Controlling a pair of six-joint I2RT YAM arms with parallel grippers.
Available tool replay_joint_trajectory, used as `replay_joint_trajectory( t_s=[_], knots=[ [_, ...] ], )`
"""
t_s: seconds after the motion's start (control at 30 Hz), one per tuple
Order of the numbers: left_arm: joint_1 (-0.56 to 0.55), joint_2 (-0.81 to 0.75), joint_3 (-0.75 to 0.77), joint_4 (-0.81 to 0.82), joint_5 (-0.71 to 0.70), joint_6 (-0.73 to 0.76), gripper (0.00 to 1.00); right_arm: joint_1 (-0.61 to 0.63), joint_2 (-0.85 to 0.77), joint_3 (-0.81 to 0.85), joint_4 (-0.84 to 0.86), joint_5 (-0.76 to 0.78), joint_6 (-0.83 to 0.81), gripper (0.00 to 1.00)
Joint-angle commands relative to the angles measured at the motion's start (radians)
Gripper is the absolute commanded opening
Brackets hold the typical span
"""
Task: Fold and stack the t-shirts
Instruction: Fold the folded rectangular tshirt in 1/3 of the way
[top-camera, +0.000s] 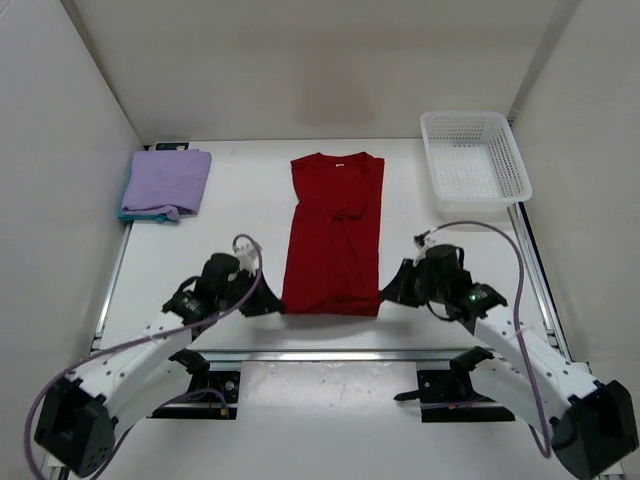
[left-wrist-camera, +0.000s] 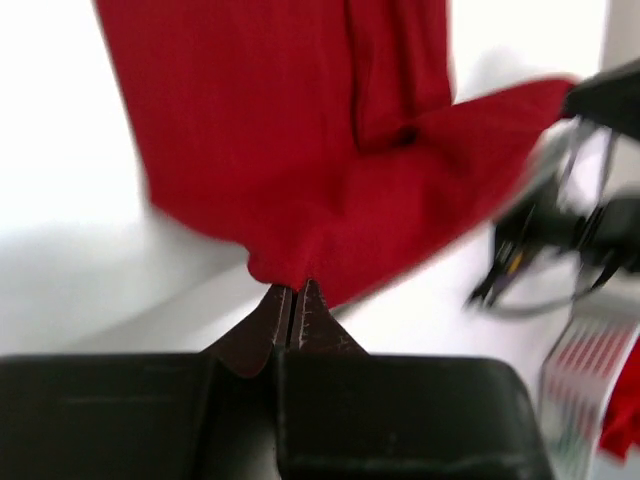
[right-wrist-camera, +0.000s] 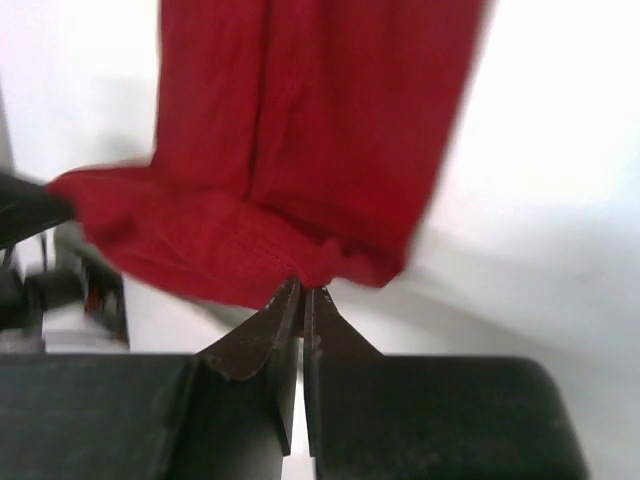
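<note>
A red t-shirt (top-camera: 335, 232) lies lengthwise in the middle of the table, sides folded in, collar at the far end. My left gripper (top-camera: 272, 305) is shut on its near left hem corner, seen in the left wrist view (left-wrist-camera: 292, 285) with the red cloth (left-wrist-camera: 300, 150) lifted off the table. My right gripper (top-camera: 390, 292) is shut on the near right hem corner, seen in the right wrist view (right-wrist-camera: 303, 288) with the cloth (right-wrist-camera: 300, 140) hanging from the tips. A folded lilac t-shirt (top-camera: 167, 183) lies at the far left.
A white plastic basket (top-camera: 474, 162) stands at the far right corner. White walls close in the table on three sides. A metal rail (top-camera: 330, 354) runs along the near edge between the arm bases.
</note>
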Motion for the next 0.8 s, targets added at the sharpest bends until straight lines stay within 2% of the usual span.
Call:
replay_joint_trajectory(
  t_s=[0.0, 0.17, 0.3, 0.4, 0.6, 0.63, 0.7, 0.73, 0.77],
  knots=[
    [0.125, 0.166, 0.136, 0.134, 0.054, 0.074, 0.00, -0.177, 0.121, 0.109, 0.070, -0.109, -0.212, 0.00],
    [0.160, 0.485, 0.438, 0.179, -0.012, 0.140, 0.00, -0.321, 0.396, 0.282, 0.160, -0.127, -0.285, 0.00],
    [0.203, 0.709, 0.616, 0.197, -0.055, 0.147, 0.00, -0.374, 0.572, 0.387, 0.263, -0.170, -0.277, 0.00],
    [0.231, 0.852, 0.727, 0.214, -0.046, 0.132, 0.00, -0.403, 0.731, 0.476, 0.288, -0.193, -0.279, 0.00],
    [0.248, 1.056, 0.873, 0.191, -0.087, 0.133, 0.00, -0.429, 0.937, 0.637, 0.306, -0.221, -0.274, 0.00],
    [0.253, 1.076, 0.877, 0.205, -0.084, 0.129, 0.02, -0.429, 0.955, 0.673, 0.288, -0.219, -0.286, 0.00],
    [0.268, 1.110, 0.877, 0.251, -0.029, 0.107, 0.17, -0.434, 1.000, 0.707, 0.291, -0.207, -0.280, 0.03],
    [0.277, 1.113, 0.873, 0.265, -0.009, 0.097, 0.21, -0.434, 1.006, 0.712, 0.297, -0.199, -0.282, 0.11],
    [0.286, 1.099, 0.862, 0.301, 0.015, 0.092, 0.35, -0.437, 1.000, 0.706, 0.314, -0.196, -0.274, 0.18]
  ],
)
